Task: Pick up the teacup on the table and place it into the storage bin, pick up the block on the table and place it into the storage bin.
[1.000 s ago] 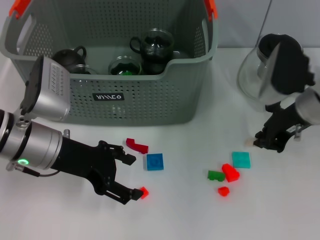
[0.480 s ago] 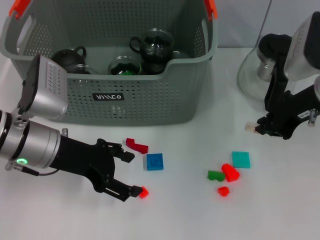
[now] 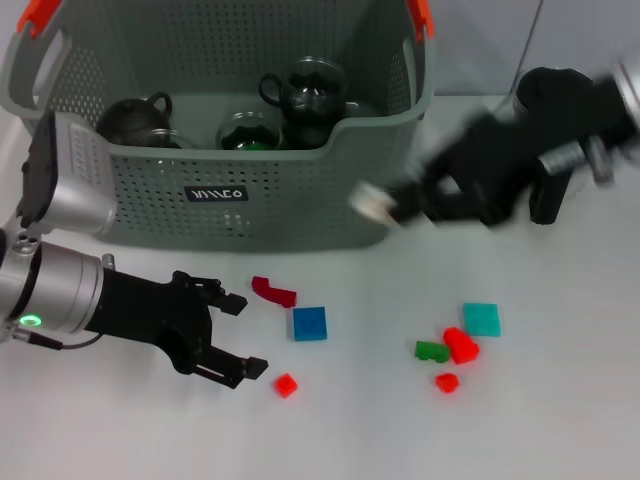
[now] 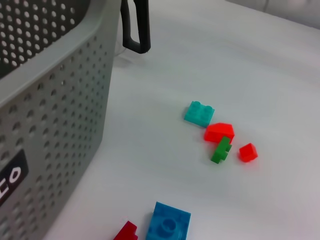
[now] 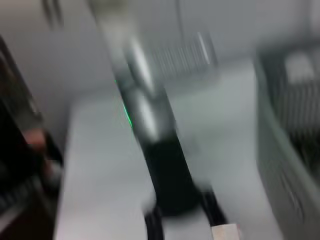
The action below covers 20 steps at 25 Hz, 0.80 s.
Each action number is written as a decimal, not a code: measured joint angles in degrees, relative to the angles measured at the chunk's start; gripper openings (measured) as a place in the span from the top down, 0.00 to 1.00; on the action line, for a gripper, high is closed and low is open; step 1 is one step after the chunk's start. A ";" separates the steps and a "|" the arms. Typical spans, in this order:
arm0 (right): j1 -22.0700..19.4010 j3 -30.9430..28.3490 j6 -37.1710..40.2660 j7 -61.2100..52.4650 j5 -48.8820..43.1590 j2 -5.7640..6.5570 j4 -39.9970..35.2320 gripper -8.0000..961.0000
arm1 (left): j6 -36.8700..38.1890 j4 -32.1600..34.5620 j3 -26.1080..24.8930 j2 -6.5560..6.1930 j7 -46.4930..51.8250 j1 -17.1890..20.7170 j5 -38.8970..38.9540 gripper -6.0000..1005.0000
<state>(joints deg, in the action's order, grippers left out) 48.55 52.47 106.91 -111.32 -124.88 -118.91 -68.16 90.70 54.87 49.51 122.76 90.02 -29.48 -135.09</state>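
Note:
The storage bin (image 3: 300, 210) stands at the back left, and dark glass teacups (image 3: 312, 92) sit inside it. My right gripper (image 3: 385, 205) is blurred in mid-air beside the bin's right front corner, shut on a small cream block (image 3: 371, 203); that block (image 5: 225, 232) also shows in the right wrist view. My left gripper (image 3: 238, 336) hovers low over the table in front of the bin, open and holding nothing. A small red block (image 3: 286, 384) lies just right of its lower finger, apart from it.
Loose blocks lie on the table: dark red (image 3: 272, 291), blue (image 3: 309, 323), teal (image 3: 482, 319), green (image 3: 431, 350), and three red ones (image 3: 461, 344). A glass jug's black handle (image 4: 136, 25) shows beyond the bin's corner in the left wrist view.
My right arm has swung left and up from the table's right side toward the bin, carrying the cream block. My left gripper has drawn back left, away from the small red block.

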 joint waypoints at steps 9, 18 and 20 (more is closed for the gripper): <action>12.88 1.24 -24.85 -0.31 3.13 0.73 10.28 0.85 | -0.44 -0.03 0.24 0.11 -0.35 -0.34 0.01 0.12; 16.54 9.86 -47.65 1.99 -2.20 -0.44 21.78 0.83 | 0.60 0.39 0.18 0.29 0.17 -0.32 0.04 0.12; 16.41 10.31 -48.11 1.47 -3.49 -0.57 21.75 0.81 | 0.70 0.40 0.09 0.28 0.17 -0.32 0.07 0.12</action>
<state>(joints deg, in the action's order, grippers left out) 64.97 62.78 58.79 -109.86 -128.38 -119.49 -46.41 91.41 55.27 49.60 123.04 90.19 -29.80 -135.01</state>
